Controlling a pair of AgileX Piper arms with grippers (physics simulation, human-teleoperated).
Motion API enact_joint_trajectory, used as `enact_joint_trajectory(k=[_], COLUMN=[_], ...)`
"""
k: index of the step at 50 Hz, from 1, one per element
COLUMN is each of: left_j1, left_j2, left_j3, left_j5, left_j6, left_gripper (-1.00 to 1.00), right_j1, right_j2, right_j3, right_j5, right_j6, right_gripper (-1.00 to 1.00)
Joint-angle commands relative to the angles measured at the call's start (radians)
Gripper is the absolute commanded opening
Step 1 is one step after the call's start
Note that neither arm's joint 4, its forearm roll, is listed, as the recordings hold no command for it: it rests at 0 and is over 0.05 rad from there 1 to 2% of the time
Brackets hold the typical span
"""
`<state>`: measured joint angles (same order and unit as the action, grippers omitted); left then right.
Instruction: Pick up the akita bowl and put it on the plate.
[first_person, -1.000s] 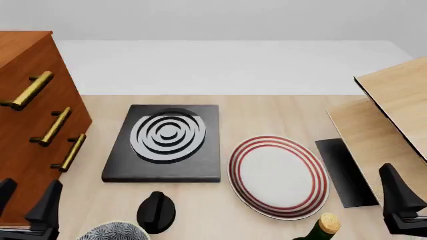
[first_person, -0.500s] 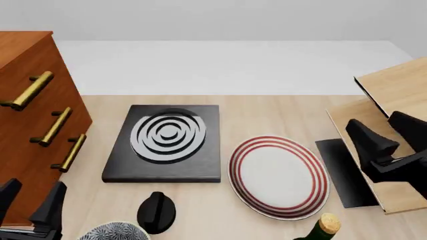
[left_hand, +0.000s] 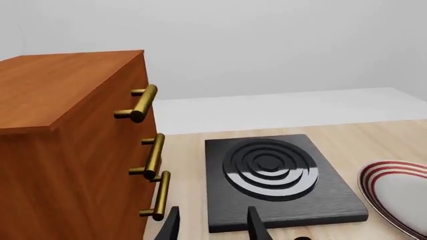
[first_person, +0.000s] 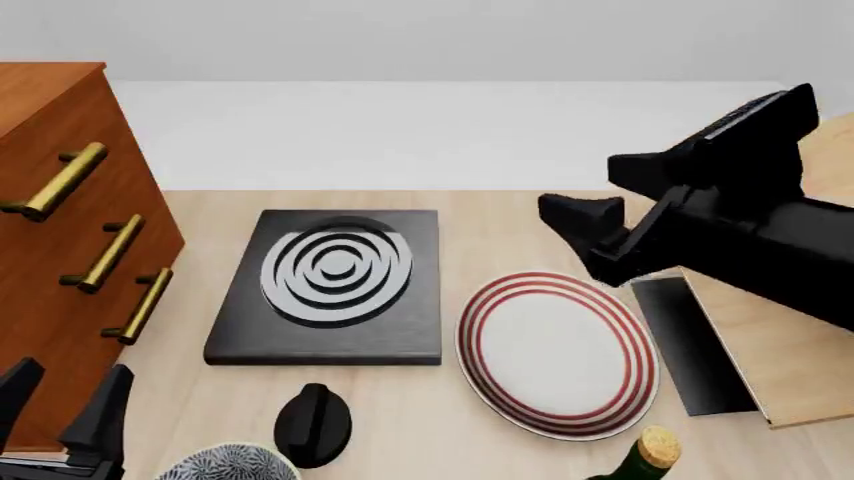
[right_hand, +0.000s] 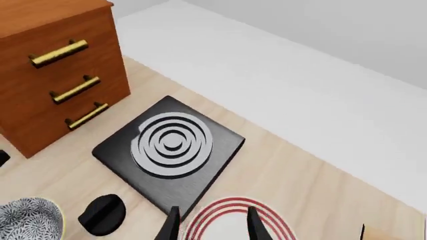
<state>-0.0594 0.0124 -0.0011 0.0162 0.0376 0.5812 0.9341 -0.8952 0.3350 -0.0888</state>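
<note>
Akita bowl (first_person: 230, 464) and plate (first_person: 557, 353) both bare, well apart; right pincer (first_person: 607, 205) and left pincer (first_person: 60, 400) spread, gripping nothing.

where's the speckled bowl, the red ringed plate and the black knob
Speckled blue-black bowl (right_hand: 28, 219), right wrist view, patterned inside.
Red-ringed white plate (first_person: 554, 352), front view, white centre.
Black round knob (first_person: 314, 424), front view, top.

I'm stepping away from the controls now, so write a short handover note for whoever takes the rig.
Left gripper: open, empty, low at the near left by the wooden drawer cabinet.
Right gripper: open, empty, raised above the table beyond the plate.
Akita bowl: on the table at the near edge, left of the black knob, untouched.
Plate: bare, right of the black slab.
Done: nothing yet.
Left: grasp the bowl, lift it, set it on the plate.
</note>
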Motion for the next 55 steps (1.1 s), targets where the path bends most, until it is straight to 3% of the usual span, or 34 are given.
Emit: enact_joint_trajectory(k=[1, 8, 11, 23, 29, 42, 48, 53, 55], left_j1=[0.002, 0.008, 0.009, 0.014, 0.007, 0.012, 0.000, 0.005, 0.004], left_j2=[-0.002, -0.010, -0.011, -0.012, -0.012, -0.012, -0.012, -0.012, -0.012], left_j3=[0.000, 0.000, 0.000, 0.000, 0.001, 0.001, 0.001, 0.001, 0.001], left_j5=[0.002, 0.013, 0.014, 0.013, 0.018, 0.023, 0.034, 0.030, 0.030], left_j6=[-0.005, -0.006, -0.006, -0.011, -0.001, 0.001, -0.002, -0.050, -0.038], left_gripper=[1.00, 1.00, 1.00, 1.00, 1.00, 1.00, 1.00, 1.00, 1.00], right_j1=[0.187, 0.302, 0.341, 0.434, 0.459, 0.493, 0.509, 0.520, 0.523], right_j2=[0.171, 0.248, 0.315, 0.439, 0.498, 0.568, 0.635, 0.668, 0.676], right_j3=[-0.166, -0.188, -0.219, -0.267, -0.250, -0.276, -0.304, -0.300, -0.300], right_j5=[0.108, 0.144, 0.183, 0.213, 0.205, 0.188, 0.227, 0.213, 0.210], right_j6=[0.060, 0.119, 0.093, 0.139, 0.127, 0.156, 0.115, 0.118, 0.120], right_gripper=[1.00, 1.00, 1.00, 1.00, 1.00, 1.00, 1.00, 1.00, 1.00])
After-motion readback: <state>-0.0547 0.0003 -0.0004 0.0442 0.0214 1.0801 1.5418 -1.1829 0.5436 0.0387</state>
